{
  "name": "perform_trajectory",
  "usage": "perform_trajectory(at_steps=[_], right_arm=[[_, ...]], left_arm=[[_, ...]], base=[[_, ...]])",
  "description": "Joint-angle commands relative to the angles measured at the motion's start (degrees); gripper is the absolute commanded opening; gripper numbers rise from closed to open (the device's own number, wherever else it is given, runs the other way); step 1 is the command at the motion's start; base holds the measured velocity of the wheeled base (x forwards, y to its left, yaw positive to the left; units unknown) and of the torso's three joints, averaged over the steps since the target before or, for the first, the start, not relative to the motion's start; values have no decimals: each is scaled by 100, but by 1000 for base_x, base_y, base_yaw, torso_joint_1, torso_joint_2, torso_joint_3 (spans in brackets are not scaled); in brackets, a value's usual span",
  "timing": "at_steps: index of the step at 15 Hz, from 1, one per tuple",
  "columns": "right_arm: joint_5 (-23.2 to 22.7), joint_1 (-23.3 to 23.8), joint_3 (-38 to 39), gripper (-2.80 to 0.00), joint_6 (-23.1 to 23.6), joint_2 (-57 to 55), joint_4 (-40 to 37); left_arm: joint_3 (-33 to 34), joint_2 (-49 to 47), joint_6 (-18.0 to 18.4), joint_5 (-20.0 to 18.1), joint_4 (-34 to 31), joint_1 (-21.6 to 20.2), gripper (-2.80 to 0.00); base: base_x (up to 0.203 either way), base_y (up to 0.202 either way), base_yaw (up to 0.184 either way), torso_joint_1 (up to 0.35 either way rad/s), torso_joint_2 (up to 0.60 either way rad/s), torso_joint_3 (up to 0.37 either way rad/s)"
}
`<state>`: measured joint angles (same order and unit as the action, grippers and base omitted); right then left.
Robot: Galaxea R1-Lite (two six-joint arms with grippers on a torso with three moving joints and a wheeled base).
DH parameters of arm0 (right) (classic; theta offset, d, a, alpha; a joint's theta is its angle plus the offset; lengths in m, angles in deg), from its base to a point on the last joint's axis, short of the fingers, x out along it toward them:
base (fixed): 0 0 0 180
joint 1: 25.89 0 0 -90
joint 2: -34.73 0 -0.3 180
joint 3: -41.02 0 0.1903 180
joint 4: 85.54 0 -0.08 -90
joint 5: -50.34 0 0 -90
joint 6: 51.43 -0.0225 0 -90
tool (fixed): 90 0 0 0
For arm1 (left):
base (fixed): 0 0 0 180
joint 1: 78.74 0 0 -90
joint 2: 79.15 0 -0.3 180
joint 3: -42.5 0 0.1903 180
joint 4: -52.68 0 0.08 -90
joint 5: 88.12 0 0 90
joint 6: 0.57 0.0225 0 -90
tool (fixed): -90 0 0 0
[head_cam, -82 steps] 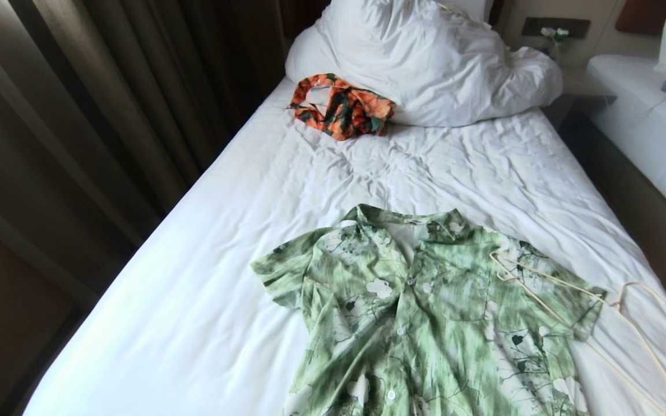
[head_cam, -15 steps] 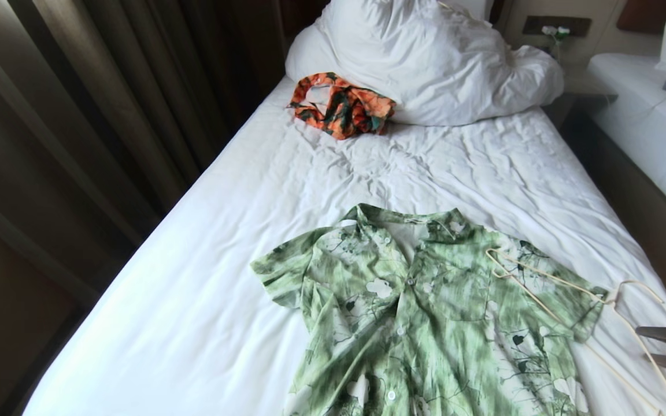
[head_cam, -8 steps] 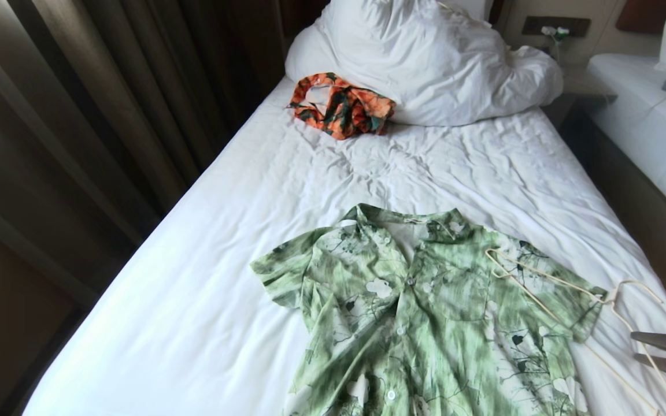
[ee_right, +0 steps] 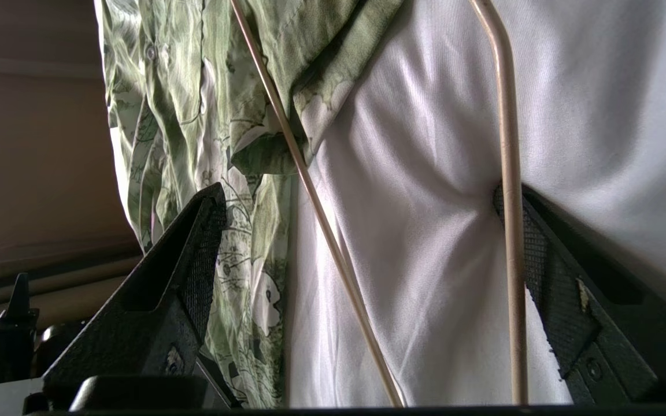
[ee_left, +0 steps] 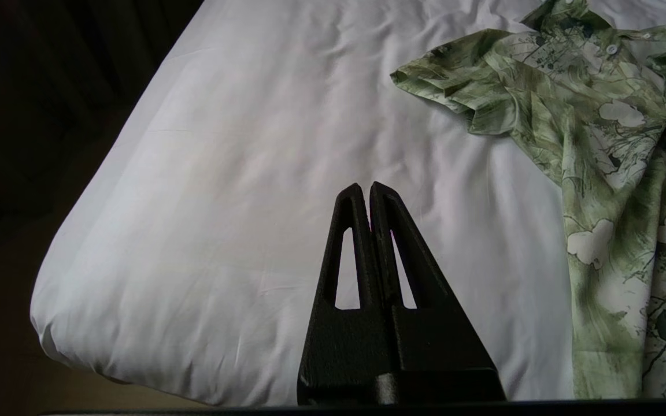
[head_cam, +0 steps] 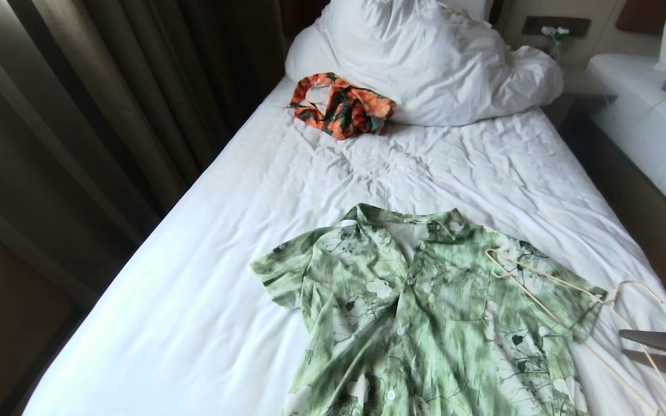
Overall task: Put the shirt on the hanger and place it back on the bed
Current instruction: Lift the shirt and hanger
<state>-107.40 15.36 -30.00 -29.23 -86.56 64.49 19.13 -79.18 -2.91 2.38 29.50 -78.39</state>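
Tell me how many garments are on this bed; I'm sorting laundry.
2: the green shirt lies flat at the near end; an orange patterned garment sits bunched against the duvet. More could hide under it.

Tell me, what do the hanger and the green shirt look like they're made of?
The hanger looks like thin wire with a smooth cream coating, probably painted or plastic-coated metal: it is slim, evenly round and bent in neat curves. The shirt looks like a light woven fabric, matte and printed; it lies limp and creases easily. Cotton or synthetic, I cannot tell.

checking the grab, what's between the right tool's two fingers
Two wires of the hanger over bare sheet of the bed, in the right wrist view. The right tool stands open, one wire beside a finger.
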Motion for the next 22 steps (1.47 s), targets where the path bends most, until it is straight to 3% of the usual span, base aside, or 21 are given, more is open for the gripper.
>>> perform_trajectory(at_steps=[1,13,22], right_arm=[[-37,3,2,-280,12,18,16],[-14,129,178,-280,-22,867,125],[-19,114,232,-280,27,2590,454]], left_arm=[[0,2,-3,3,-1,0,-280],[0,2,-3,3,4,0,-280],[0,2,-3,3,0,0,-280]], base=[[0,0,0,0,0,0],[0,0,0,0,0,0],[0,0,0,0,0,0]])
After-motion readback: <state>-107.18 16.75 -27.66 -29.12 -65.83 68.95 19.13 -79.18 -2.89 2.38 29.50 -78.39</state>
